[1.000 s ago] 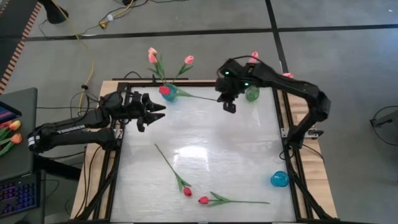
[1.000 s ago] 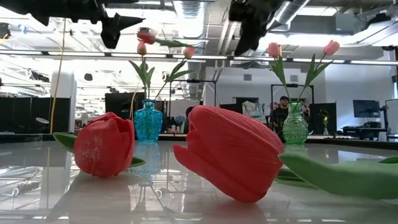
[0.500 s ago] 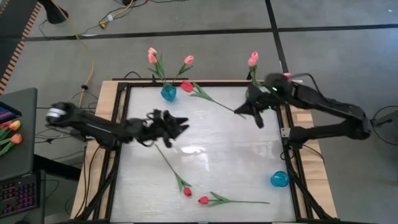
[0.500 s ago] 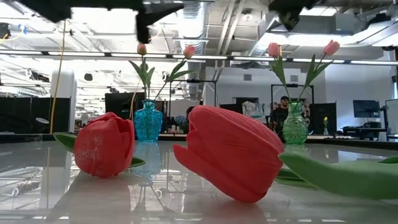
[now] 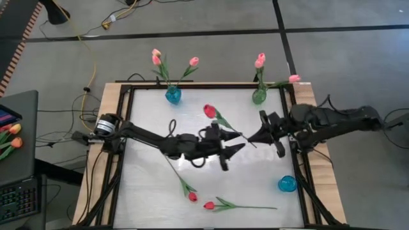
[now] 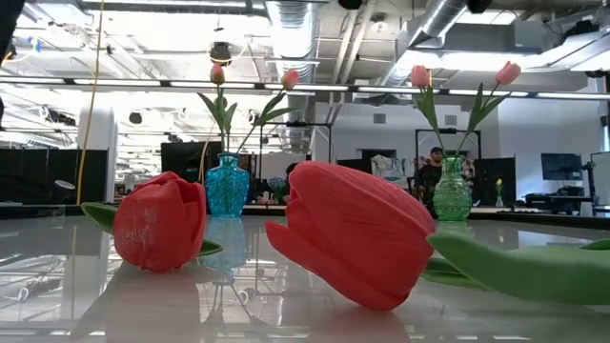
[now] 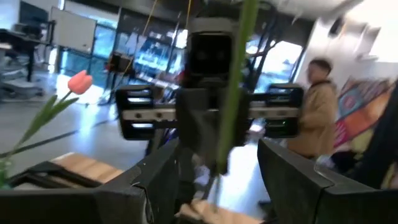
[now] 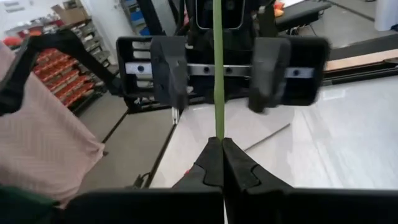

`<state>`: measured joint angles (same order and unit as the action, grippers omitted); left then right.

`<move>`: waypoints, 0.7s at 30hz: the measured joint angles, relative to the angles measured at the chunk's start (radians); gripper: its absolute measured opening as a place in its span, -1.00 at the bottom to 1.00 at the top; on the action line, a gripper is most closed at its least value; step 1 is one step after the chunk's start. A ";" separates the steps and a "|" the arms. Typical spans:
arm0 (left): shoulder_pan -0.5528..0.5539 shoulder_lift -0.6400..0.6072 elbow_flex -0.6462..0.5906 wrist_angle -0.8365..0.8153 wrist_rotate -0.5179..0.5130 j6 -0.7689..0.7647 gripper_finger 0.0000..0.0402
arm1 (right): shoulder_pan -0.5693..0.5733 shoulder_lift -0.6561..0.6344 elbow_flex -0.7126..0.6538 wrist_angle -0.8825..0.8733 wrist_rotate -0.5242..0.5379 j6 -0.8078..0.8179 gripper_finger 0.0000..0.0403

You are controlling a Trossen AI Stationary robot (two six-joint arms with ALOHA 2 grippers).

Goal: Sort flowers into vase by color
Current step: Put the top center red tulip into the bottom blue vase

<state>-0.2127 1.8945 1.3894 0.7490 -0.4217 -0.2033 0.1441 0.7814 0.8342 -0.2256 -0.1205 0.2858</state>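
Partway, I judge: one red tulip hangs above the desk, its stem end pinched in the closed right end effector and passing between the spread fingers of the left end effector — a handover. Beyond it, three pink blooms stand in the blue vase and three in the green vase — two red tulips lie near the desk's opposite edge.

Red tulip on a green stem, pink buds in a blue vase — green vase beside — dark arms
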 joint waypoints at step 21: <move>0.055 0.004 0.121 -0.173 0.213 0.034 -0.25 | 0.162 0.010 0.000 0.025 0.377 0.047 -0.92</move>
<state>-0.1582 1.8988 1.5101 0.5762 -0.2086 -0.1696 0.3061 0.7914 0.8345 -0.2002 0.2564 0.3325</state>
